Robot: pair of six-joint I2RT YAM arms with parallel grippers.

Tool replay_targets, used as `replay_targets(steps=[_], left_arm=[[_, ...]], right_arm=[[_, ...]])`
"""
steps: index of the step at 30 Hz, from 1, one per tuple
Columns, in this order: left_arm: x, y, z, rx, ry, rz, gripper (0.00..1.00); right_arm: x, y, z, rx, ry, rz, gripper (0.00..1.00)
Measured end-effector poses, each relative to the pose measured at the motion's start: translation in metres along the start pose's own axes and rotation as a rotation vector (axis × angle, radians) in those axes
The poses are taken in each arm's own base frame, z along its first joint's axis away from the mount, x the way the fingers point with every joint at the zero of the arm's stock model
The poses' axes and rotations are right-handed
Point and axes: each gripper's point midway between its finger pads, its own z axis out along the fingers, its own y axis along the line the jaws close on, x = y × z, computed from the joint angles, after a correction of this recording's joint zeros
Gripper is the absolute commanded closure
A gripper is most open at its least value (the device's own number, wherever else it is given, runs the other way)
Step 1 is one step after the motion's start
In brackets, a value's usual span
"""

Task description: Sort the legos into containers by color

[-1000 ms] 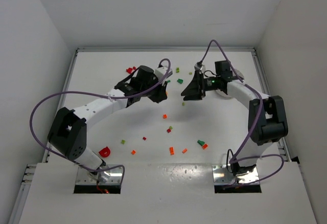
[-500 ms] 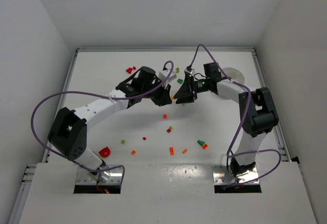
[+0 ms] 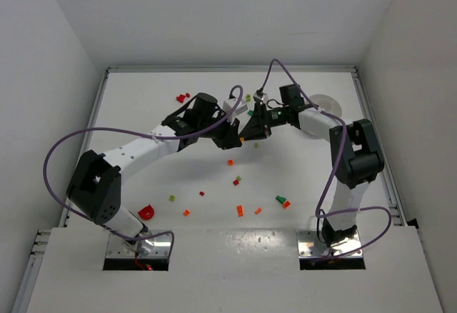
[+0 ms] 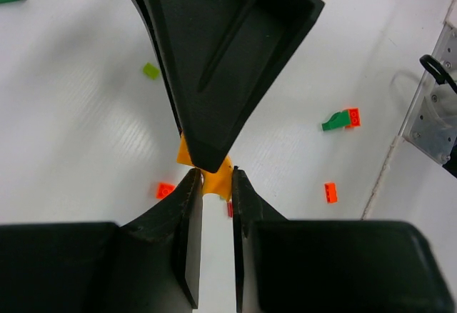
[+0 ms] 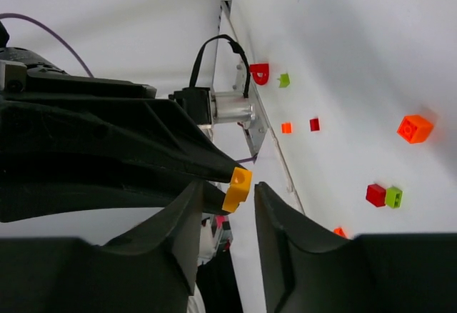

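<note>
Between the left jaws, wrist views alone resolve a yellow brick [image 5: 237, 188].

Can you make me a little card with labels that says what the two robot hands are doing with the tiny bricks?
left gripper: shut on the orange brick, held off the table
right gripper: open, one finger on each side of that same brick
loose bricks: red, orange and green, scattered on the table
dish: white, at the back right of the table
</note>
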Motion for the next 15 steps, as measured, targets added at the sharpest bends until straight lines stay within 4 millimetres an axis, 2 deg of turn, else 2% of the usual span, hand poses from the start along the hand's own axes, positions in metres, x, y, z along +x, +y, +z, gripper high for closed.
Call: replay_targets(steps=[4, 6, 8, 9, 11, 14, 15], left_arm=[[0.0002, -0.001, 0.0002, 0.003, 0.001, 0.001, 1.0], [-0.0001, -0.0011, -0.0001, 0.002, 0.0, 0.001, 1.0], [-0.0005, -0.001, -0.0004, 0.001, -0.001, 0.002, 0.95], [-0.0002, -0.0006, -0.0005, -0.001, 0.0, 0.003, 0.89], [0.0008, -0.0011, -0.0002, -0.003, 0.004, 0.004, 0.85], [0.0027, -0.0013, 0.0002, -0.01, 0.012, 0.003, 0.7], [0.0034, -0.0011, 0.0004, -0.016, 0.015, 0.001, 0.51]], right_arm=[[0.0011, -0.0007, 0.0023, 0.004, 0.004, -0.002, 0.75], [0.0008, -0.0022, 0.0027, 0.011, 0.001, -0.006, 0.82], [0.0009, -0.0033, 0.0027, 0.016, 0.0, -0.005, 0.9], [0.001, -0.0039, 0.0027, 0.019, -0.001, -0.004, 0.93], [0.0021, -0.0052, 0.0027, 0.025, 0.0, 0.003, 0.99], [0.0049, -0.0071, 0.0022, 0.033, 0.007, 0.003, 1.0], [0.0055, -0.0082, 0.0015, 0.038, 0.009, 0.0, 1.0]])
